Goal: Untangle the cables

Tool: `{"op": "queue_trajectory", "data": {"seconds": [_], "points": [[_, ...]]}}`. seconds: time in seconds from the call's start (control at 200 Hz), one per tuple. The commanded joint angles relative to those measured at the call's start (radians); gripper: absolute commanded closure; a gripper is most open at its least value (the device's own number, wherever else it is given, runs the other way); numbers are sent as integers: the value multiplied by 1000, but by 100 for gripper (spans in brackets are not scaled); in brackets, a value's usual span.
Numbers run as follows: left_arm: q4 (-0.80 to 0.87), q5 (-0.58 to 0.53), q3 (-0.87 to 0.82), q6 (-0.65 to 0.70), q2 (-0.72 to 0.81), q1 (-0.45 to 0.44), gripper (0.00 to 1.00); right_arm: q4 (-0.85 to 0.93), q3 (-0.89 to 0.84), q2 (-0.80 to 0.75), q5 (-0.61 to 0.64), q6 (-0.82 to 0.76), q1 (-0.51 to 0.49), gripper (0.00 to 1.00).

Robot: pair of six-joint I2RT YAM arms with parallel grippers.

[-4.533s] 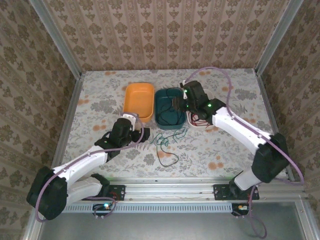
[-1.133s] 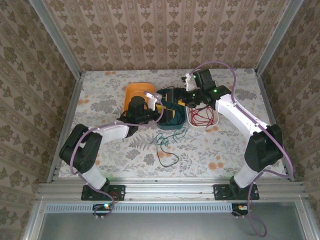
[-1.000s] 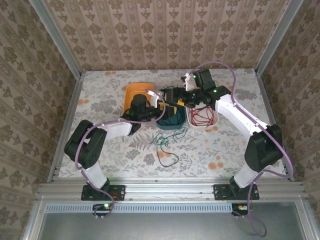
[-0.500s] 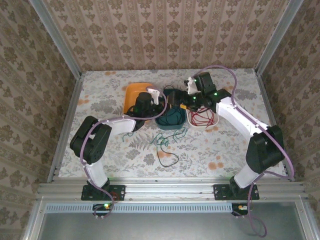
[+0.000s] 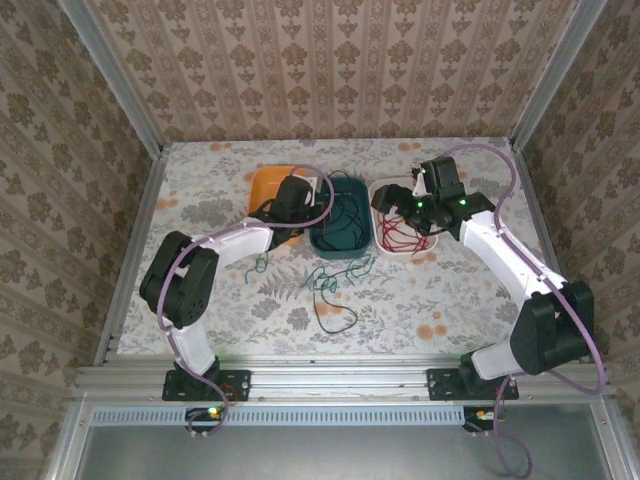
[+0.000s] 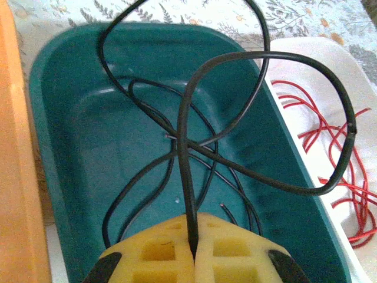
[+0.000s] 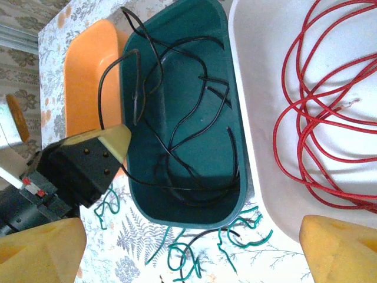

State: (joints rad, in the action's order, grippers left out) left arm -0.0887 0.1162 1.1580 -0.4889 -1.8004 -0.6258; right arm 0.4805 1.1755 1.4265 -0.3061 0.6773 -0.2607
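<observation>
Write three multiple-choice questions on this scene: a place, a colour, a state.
1. Where do the red cables lie? A) orange tray B) white tray C) bare table
2. What colour is the cable in the left tool? A) black B) green C) red
3. How is the right tool? A) shut on a red cable B) open, empty C) shut, empty
Key: 1B, red loops lie in that tray; 2A, a black cable is pinched in it; 3B, it gapes wide with nothing in it.
</observation>
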Motion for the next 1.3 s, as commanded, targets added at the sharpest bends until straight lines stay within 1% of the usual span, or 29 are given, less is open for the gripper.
{"op": "queue_trajectory", "data": {"seconds": [0.0, 0.07, 0.115, 0.165, 0.195, 0.215, 0.3, 0.335, 0.38, 0.485, 0.6, 0.745, 0.885, 0.94, 1.0, 1.08, 1.205, 1.295], "points": [[163, -72, 100, 80, -33, -26, 92, 42, -8, -29, 38, -13, -2, 5], [231, -111, 152, 115, -55, -46, 82, 43, -11, -30, 38, -15, -2, 5], [268, -138, 179, 136, -66, -59, 73, 43, -12, -30, 35, -15, -3, 5], [300, -165, 201, 154, -74, -71, 65, 47, -13, -30, 35, -18, -2, 5], [313, -184, 210, 161, -74, -78, 59, 46, -14, -29, 34, -18, -2, 5], [319, -194, 213, 165, -73, -82, 55, 47, -15, -60, 35, -20, -2, 6], [331, -223, 221, 178, -57, -93, 45, 50, -19, -69, 37, -26, -3, 6], [332, -236, 223, 177, -45, -96, 38, 52, -21, -72, 38, -29, -2, 6], [328, -232, 223, 185, -29, -99, 30, 51, -28, -76, 39, -34, -2, 6], [329, -217, 226, 197, 13, -107, 18, 51, -53, -87, 45, -42, -2, 6], [341, -199, 225, 188, 56, -105, 0, 52, -94, -102, 44, -43, -5, 6], [328, -163, 202, 158, 114, -88, 0, 52, -158, -134, 47, -57, -19, 7], [312, -187, 146, 108, 187, -56, 0, 51, -218, -167, 54, -114, -74, 9], [299, -200, 105, 106, 223, -44, 0, 96, -233, -166, 50, -159, -118, 11], [289, -203, 54, 133, 260, -41, 0, 123, -249, -159, 54, -206, -181, 14], [289, -168, -23, 189, 305, -45, 0, 163, -265, -126, 36, -254, -270, 16], [337, -158, -138, 236, 358, -79, 0, 198, -298, -51, 0, -289, -379, 17], [380, -214, -201, 253, 389, -124, 0, 222, -302, 15, 9, -311, -431, 19]]}}
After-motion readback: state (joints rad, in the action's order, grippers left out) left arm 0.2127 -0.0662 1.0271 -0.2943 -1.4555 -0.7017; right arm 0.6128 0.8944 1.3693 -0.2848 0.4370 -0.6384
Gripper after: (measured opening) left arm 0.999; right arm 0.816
